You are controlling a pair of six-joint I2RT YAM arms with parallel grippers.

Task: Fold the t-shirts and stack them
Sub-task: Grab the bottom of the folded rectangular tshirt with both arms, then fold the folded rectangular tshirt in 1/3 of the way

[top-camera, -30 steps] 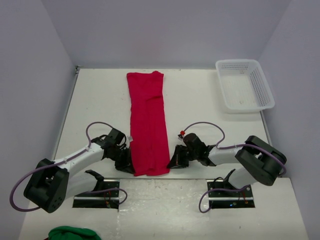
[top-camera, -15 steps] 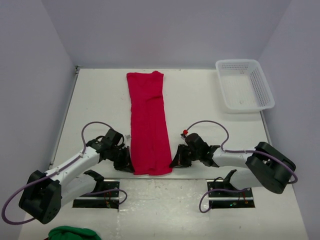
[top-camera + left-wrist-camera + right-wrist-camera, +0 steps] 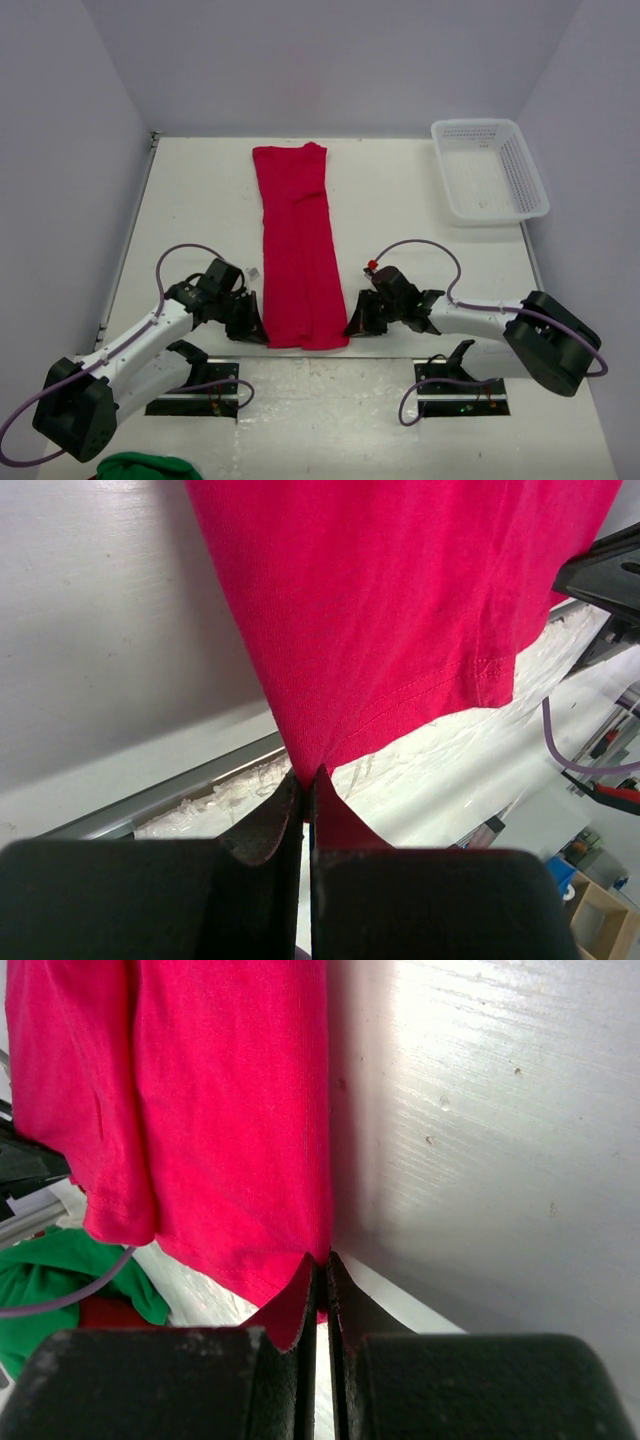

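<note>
Pinches the near left corner of the t-shirt (image 3: 295,250) in the left gripper (image 3: 305,780), fingertips pressed together with only a thin fold of red cloth between them. Pinches the near right corner the same way in the right gripper (image 3: 322,1265), jaws closed tight on the hem edge. Holds both corners low, close to the table (image 3: 190,200) by its front edge; cannot tell whether the cloth there rests on the surface or is just off it. Reaches with the left arm (image 3: 150,335) forward from its base and in toward the centre, wrist turned inward at the cloth's left side. Mirrors this with the right arm (image 3: 480,318), forearm low and nearly level, pointing left at the cloth's right side. Shows the t-shirt from above as a long narrow red strip, folded lengthwise, running from the far part of the table down the middle to the near edge between the two grippers, flat along most of its length. Shows in the left wrist view the stitched hem spreading away from the fingertips, with the other gripper dark at the far corner. Shows in the right wrist view the cloth's side edge running straight away from the tips beside the pale tabletop. Has the white mesh basket (image 3: 475,125) at the far right corner, well apart from the shirt, and a green cloth (image 3: 140,467) at the bottom left of the top view, nearer than the left arm's base.
</note>
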